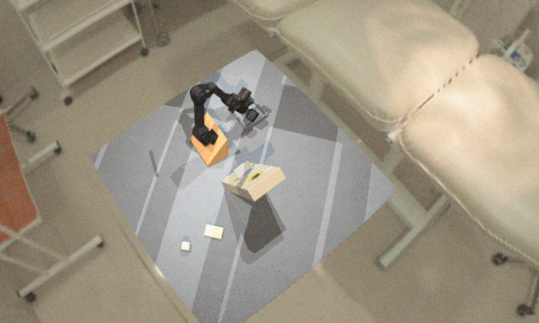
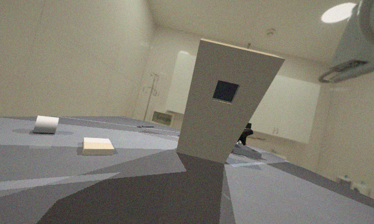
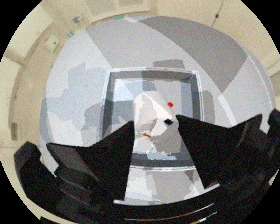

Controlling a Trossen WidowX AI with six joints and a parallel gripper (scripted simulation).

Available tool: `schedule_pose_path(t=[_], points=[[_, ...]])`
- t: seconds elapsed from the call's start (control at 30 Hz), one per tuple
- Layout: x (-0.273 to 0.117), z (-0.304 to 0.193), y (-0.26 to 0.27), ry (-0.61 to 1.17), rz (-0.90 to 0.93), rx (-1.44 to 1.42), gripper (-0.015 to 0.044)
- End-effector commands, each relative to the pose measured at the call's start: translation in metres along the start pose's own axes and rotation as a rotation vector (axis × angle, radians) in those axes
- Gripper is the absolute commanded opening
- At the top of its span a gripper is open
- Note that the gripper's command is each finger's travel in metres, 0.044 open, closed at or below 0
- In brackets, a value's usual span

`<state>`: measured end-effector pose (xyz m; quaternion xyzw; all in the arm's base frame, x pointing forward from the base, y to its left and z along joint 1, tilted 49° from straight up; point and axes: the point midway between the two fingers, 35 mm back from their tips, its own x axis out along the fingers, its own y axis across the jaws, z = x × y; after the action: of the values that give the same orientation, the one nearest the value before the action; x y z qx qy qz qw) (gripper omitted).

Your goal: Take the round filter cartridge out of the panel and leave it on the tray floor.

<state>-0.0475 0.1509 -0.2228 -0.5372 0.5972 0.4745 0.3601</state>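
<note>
The pale round cartridge is between my fingertips in the wrist view, with a dark slot and a small red mark beside it. My gripper is shut on it, low over the grey tray. The cartridge is inside the tray's outline in the wrist view; I cannot tell whether it touches the tray floor. In the top view the arm hides it. The cream service panel stands tilted, with a dark opening ringed in yellow on its face.
An orange angled block is by the arm's base. A flat cream block and a small white cylinder lie beyond the panel. A thin dark rod lies off to one side.
</note>
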Motion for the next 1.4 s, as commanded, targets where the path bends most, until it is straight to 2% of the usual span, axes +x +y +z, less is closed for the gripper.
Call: schedule_pose_path(t=[0.0, 0.33, 0.47, 0.6, 0.67, 1.37], points=[[-0.001, 0.002, 0.000, -0.005, 0.000, -0.002, 0.0184], [-0.001, 0.002, 0.000, -0.005, 0.000, -0.002, 0.0440], [-0.007, 0.007, 0.000, -0.005, 0.000, -0.001, 0.0440], [-0.053, 0.032, 0.000, -0.004, -0.001, 0.000, 0.0440], [-0.062, 0.036, 0.000, -0.003, -0.001, 0.000, 0.0440], [-0.053, 0.035, 0.001, -0.017, 0.004, 0.004, 0.0440]])
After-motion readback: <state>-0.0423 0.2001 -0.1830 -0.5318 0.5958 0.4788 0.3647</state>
